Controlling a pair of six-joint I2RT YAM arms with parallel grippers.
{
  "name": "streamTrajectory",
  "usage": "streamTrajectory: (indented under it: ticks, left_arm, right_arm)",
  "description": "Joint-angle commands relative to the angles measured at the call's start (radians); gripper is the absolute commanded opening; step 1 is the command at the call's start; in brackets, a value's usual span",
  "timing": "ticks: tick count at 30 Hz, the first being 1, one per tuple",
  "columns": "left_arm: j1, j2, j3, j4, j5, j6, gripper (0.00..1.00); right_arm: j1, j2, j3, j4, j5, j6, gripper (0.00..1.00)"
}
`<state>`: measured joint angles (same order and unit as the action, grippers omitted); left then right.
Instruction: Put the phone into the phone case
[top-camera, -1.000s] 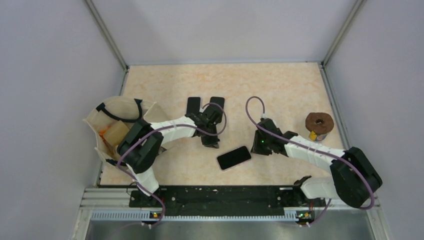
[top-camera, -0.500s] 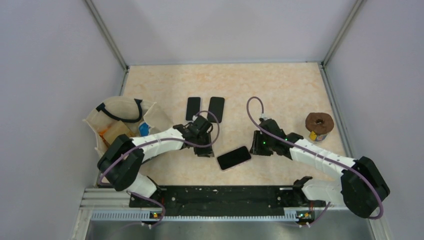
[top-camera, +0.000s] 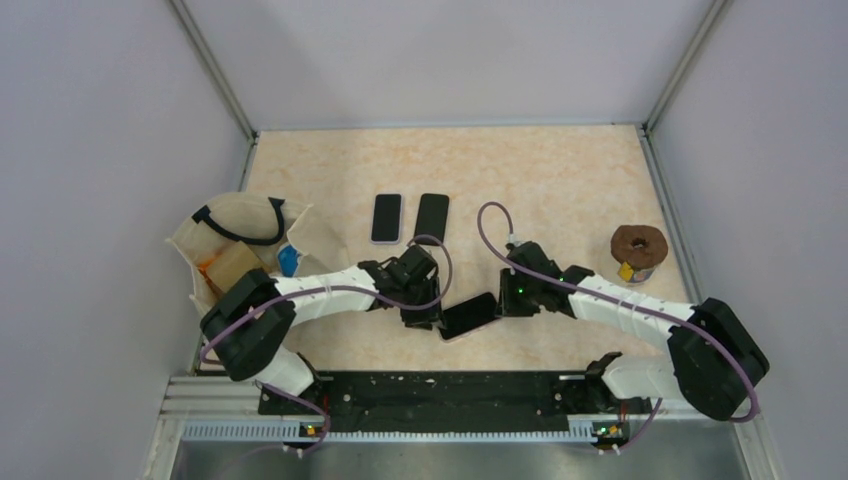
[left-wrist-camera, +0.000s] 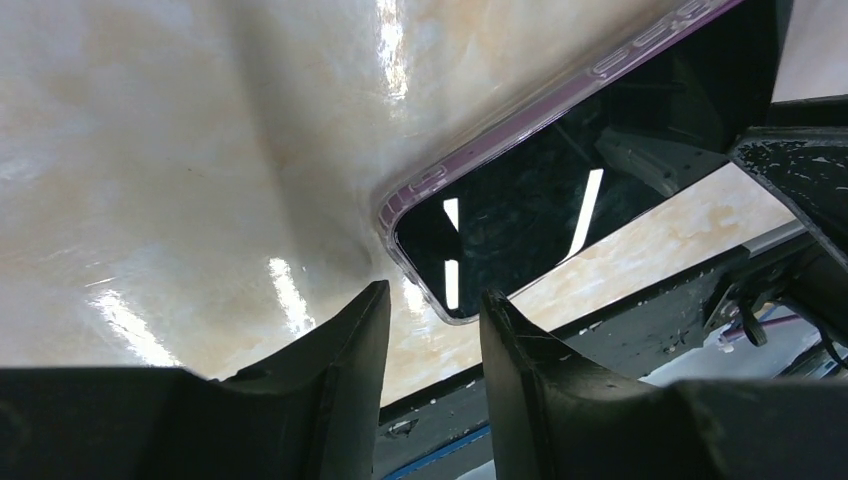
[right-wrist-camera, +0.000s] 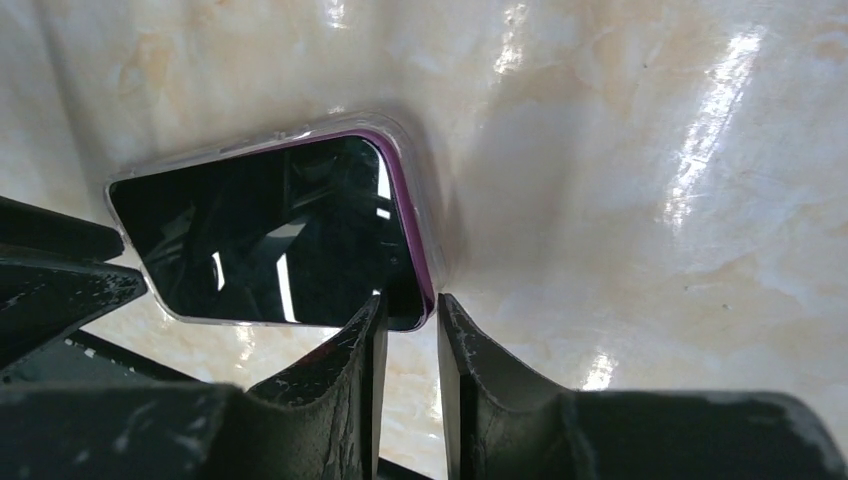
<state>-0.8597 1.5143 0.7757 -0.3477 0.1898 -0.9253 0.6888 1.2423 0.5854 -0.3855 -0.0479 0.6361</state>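
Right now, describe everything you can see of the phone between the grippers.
The phone lies flat, screen up, skewed on the table near its front edge. Its glossy black glass reflects lights. A clear rim tinted purple, with rounded corners, wraps its edge. The left gripper has its jaws at one corner, the right gripper at the opposite end; whether they touch it is unclear.

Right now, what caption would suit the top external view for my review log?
Left gripper and right gripper flank opposite ends of the purple-edged phone on the marbled table.
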Motion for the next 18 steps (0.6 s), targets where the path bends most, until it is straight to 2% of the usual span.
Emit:
streamTrajectory:
  ticks: [1,3,9,18]
  left_arm:
    - [-0.023,0.023,0.015,0.021,-0.019,-0.02,0.42]
    - [-0.028,0.024,0.023,0.01,-0.042,-0.02,0.4]
    - [-0.04,0.039,0.053,-0.019,-0.079,-0.011,0.33]
    - [-0.052,0.056,0.071,-0.025,-0.095,-0.007,0.34]
  right_arm:
    - [0.029,0.022,0.028,0.019,0.0,-0.005,0.24]
    - [0.036,0.032,0.027,0.019,0.007,-0.001,0.22]
    - [0.058,0.06,0.027,0.011,0.035,0.012,0.07]
    - [0.126,0.148,0.028,0.032,0.075,0.044,0.02]
